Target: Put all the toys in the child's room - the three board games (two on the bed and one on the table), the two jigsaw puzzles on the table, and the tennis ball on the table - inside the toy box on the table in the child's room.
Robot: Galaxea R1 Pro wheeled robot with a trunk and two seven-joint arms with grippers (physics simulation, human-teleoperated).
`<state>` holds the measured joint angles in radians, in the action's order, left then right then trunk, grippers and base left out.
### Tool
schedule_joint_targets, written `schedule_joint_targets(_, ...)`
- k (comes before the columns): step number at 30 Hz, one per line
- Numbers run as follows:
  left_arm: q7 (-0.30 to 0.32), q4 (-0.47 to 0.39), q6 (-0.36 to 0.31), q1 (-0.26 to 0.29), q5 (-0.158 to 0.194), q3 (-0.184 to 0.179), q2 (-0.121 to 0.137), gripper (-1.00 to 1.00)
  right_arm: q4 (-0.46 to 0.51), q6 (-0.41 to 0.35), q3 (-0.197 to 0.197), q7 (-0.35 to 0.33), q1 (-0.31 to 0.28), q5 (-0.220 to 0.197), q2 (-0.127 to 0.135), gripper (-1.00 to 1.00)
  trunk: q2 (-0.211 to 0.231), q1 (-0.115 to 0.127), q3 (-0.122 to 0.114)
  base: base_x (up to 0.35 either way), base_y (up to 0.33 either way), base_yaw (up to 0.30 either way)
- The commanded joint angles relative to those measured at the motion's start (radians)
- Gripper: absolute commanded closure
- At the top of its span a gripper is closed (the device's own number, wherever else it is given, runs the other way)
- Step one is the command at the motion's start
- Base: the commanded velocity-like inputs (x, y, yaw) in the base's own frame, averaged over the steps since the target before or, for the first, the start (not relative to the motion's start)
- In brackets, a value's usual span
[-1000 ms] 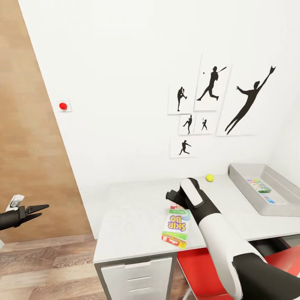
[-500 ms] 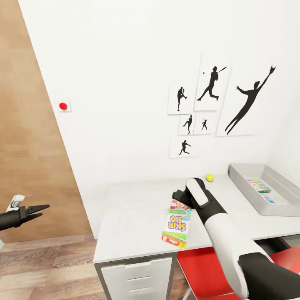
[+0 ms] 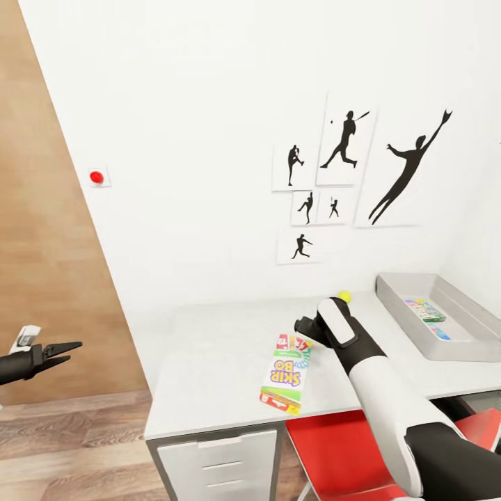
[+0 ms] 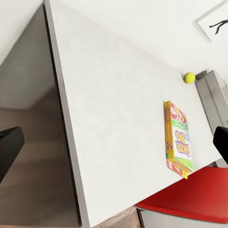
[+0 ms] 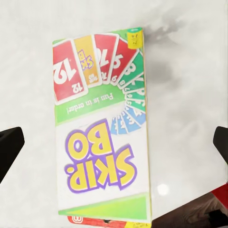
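A green-edged board game (image 3: pixel 284 372) with a white "SKIP-BO" cover lies flat on the table (image 3: pixel 209 362), near its front edge. My right gripper (image 3: pixel 305 325) hovers open just above the box's far end, and the right wrist view looks straight down on the board game (image 5: pixel 102 133) between the spread fingers. The tennis ball (image 3: pixel 344 297) rests behind my right wrist, partly hidden; it also shows as a small yellow-green tennis ball (image 4: pixel 189 77). The grey toy box (image 3: pixel 465 348) stands at the table's right end with colourful flat items (image 3: pixel 424 309) inside. My left gripper (image 3: pixel 69 350) is open, off the table's left side.
A red chair (image 3: pixel 334 445) is tucked under the table beside a white drawer unit (image 3: pixel 223 466). A wooden panel (image 3: pixel 42 243) stands at left over plank floor. Baseball silhouettes (image 3: pixel 341 177) and a red button (image 3: pixel 96 177) are on the white wall.
The camera has shifted slightly. My right gripper has moved a little right, towards the ball, over the board game's far end. The board game and the left arm have stayed put.
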<state>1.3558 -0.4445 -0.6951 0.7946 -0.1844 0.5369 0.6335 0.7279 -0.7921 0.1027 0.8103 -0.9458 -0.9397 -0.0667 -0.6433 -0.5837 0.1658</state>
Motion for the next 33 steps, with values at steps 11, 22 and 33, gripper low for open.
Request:
schedule_joint_targets(11, 0.012, 0.0, -0.012, -0.01, -0.011, 0.007, 0.0, -1.0, 0.0, 0.0, 0.006, -0.077, -0.001, -0.009, 0.002, -1.0, -0.002, 0.0, 0.002, 0.0, -0.011, 0.0)
schedule_joint_targets(22, 0.094, -0.001, -0.014, -0.025, -0.012, 0.012, 0.015, -1.0, -0.001, 0.0, 0.007, -0.125, -0.001, -0.008, 0.004, -1.0, -0.002, 0.0, 0.014, 0.0, 0.0, 0.0)
schedule_joint_targets(33, 0.215, 0.006, -0.01, -0.041, -0.003, 0.011, 0.128, -1.0, 0.002, -0.001, 0.007, -0.128, -0.001, -0.008, 0.004, -1.0, -0.002, 0.0, 0.032, 0.0, 0.0, 0.0)
